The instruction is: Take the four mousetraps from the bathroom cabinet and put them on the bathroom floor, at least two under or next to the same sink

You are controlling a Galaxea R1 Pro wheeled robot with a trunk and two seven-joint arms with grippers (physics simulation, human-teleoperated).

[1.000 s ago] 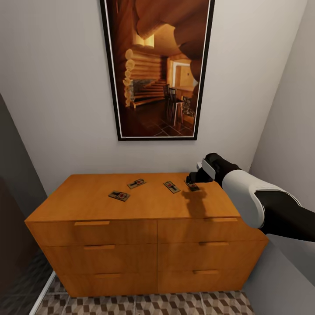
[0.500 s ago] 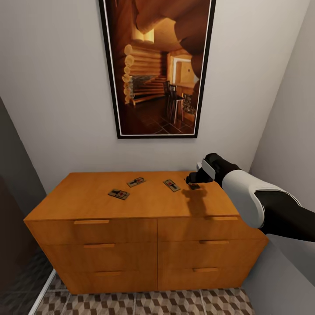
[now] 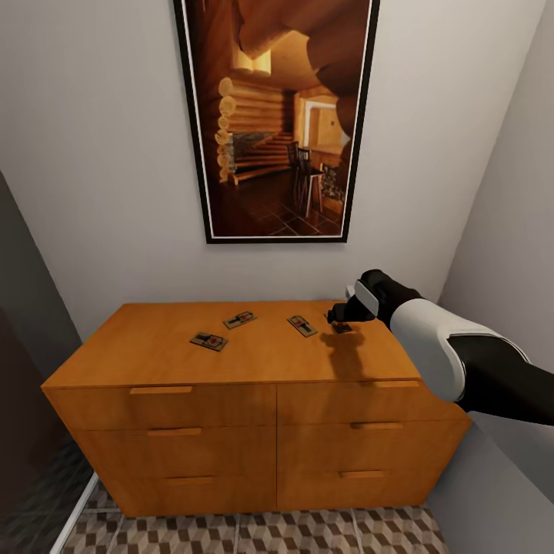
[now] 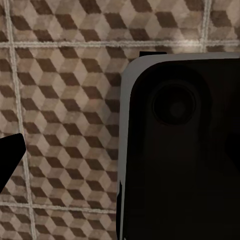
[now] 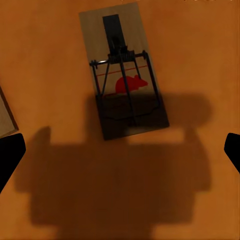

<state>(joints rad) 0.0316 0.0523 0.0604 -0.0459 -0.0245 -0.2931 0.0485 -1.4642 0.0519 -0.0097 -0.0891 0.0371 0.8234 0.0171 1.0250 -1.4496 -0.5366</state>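
Note:
Four mousetraps lie on top of the orange-brown cabinet (image 3: pixel 254 362): one at the left (image 3: pixel 208 342), one behind it (image 3: pixel 240 320), one right of the middle (image 3: pixel 302 325), and the rightmost (image 3: pixel 341 328) partly under my right gripper (image 3: pixel 338 315). In the right wrist view that trap (image 5: pixel 124 70) lies flat just ahead of the right gripper (image 5: pixel 120 150), whose black fingertips (image 5: pixel 10 155) stand far apart and open with nothing between them. The corner of a neighbouring trap (image 5: pixel 5 117) shows at the edge. My left gripper hangs over the cube-patterned bathroom floor (image 4: pixel 60 100); one fingertip (image 4: pixel 9 155) shows far out.
A tall framed painting (image 3: pixel 277 115) hangs on the wall behind the cabinet. A grey wall (image 3: pixel 508 231) stands close on the right and a dark panel (image 3: pixel 23 346) on the left. Patterned floor tiles (image 3: pixel 269 535) run in front of the drawers. A dark robot part (image 4: pixel 180 150) blocks much of the left wrist view.
The head view shifted slightly a second ago, so the camera moved. The right gripper has stayed open over the rightmost mousetrap, and the traps have not moved.

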